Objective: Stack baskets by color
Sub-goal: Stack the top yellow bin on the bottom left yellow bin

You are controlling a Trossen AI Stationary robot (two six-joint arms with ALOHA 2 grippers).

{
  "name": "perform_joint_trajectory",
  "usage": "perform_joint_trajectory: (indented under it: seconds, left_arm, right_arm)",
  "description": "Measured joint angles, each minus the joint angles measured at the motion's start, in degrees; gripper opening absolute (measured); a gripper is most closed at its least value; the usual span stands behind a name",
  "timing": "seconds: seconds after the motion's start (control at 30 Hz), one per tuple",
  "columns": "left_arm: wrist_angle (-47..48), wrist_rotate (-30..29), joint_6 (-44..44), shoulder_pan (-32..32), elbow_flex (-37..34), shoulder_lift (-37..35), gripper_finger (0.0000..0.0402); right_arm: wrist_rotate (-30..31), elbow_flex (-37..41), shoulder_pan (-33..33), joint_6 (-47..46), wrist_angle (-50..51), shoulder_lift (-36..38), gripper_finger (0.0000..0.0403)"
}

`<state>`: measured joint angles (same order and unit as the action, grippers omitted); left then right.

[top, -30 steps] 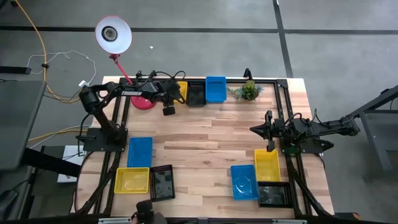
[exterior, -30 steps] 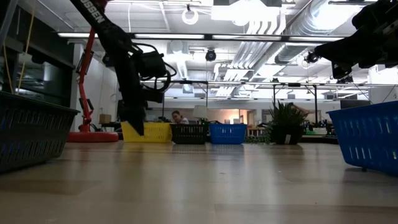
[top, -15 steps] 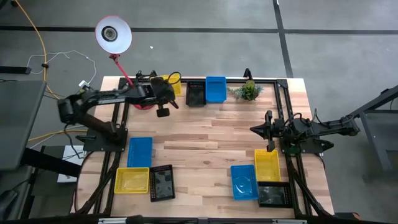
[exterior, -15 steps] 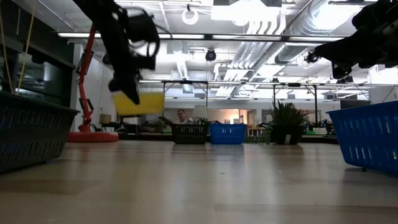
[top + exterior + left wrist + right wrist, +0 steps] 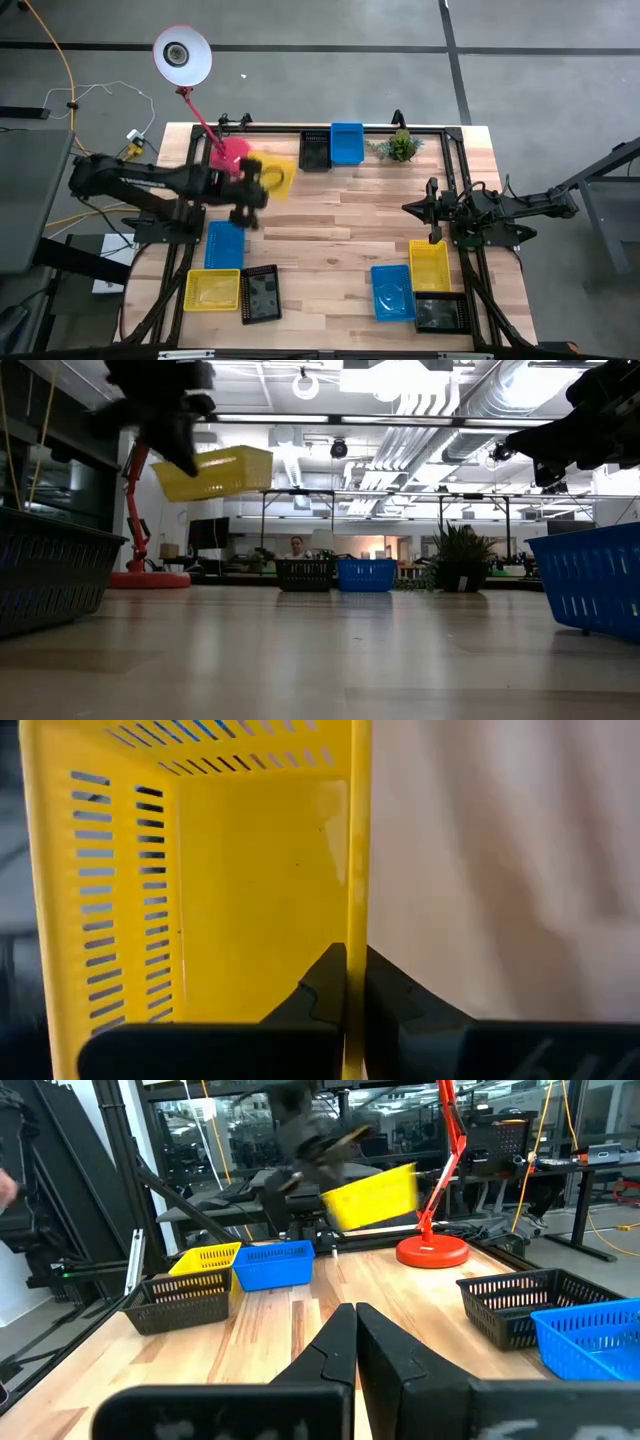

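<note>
My left gripper (image 5: 256,186) is shut on a yellow basket (image 5: 274,177) and holds it in the air over the table's far left part, beside the pink lamp's base (image 5: 228,152). In the low view the basket (image 5: 216,470) hangs tilted, well above the tabletop. A black basket (image 5: 315,151) and a blue basket (image 5: 347,142) rest on their bottoms at the far edge. Blue (image 5: 224,244), yellow (image 5: 212,290) and black (image 5: 260,294) baskets sit near left. Yellow (image 5: 430,264), blue (image 5: 392,291) and black (image 5: 440,313) ones sit near right. My right gripper (image 5: 434,237) waits shut at the right. My left gripper pinches one side wall of the yellow basket at its rim (image 5: 348,935), one finger (image 5: 322,982) inside the basket and one outside. The fingers slant down at it from the table's left. The basket is lifted clear of the table and tilted.
A small green plant (image 5: 400,147) stands at the far edge, right of the blue basket. The pink lamp's head (image 5: 181,55) hangs beyond the far left corner. The bare wood in the table's middle (image 5: 330,225) holds nothing.
My left gripper has lifted the yellow basket off its place at the far edge beside the black basket. It has carried it up and toward the table's near left, the arm swinging round. The basket now hangs tilted, clear of the table.
</note>
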<state>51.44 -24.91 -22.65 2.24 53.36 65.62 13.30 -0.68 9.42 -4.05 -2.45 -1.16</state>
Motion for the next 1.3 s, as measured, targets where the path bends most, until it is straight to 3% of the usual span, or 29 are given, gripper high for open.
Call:
perform_joint_trajectory:
  seconds: [0.2, 0.43, 0.63, 0.9, 1.1, 1.3]
  left_arm:
    - [7.51, 0.04, -0.59, -20.53, 0.0, 1.42, 0.0]
    - [7.73, -1.99, 30.19, -37.78, 4.09, 3.21, 0.0]
    - [7.58, 6.19, 57.84, -44.15, 11.99, 8.36, 0.0]
    - [10.32, 12.22, 81.87, -54.66, 17.12, 18.44, 0.0]
    - [19.66, 14.39, 93.14, -60.02, 19.39, 25.27, 0.0]
    - [21.53, 16.02, 97.15, -63.27, 19.39, 28.68, 0.0]
  right_arm:
    - [0.0, 0.0, 0.0, 0.0, -0.01, -0.01, 0.0]
    - [0.0, -0.01, -0.01, 0.0, -0.01, -0.01, 0.0]
    - [0.0, -0.01, -0.01, 0.0, 0.01, 0.01, 0.0]
    - [0.0, -0.01, -0.01, 0.0, -0.01, -0.01, 0.0]
    - [0.0, 0.0, 0.0, 0.0, 0.0, -0.01, 0.0]
    - [0.0, -0.01, -0.01, 0.02, 0.01, -0.01, 0.0]
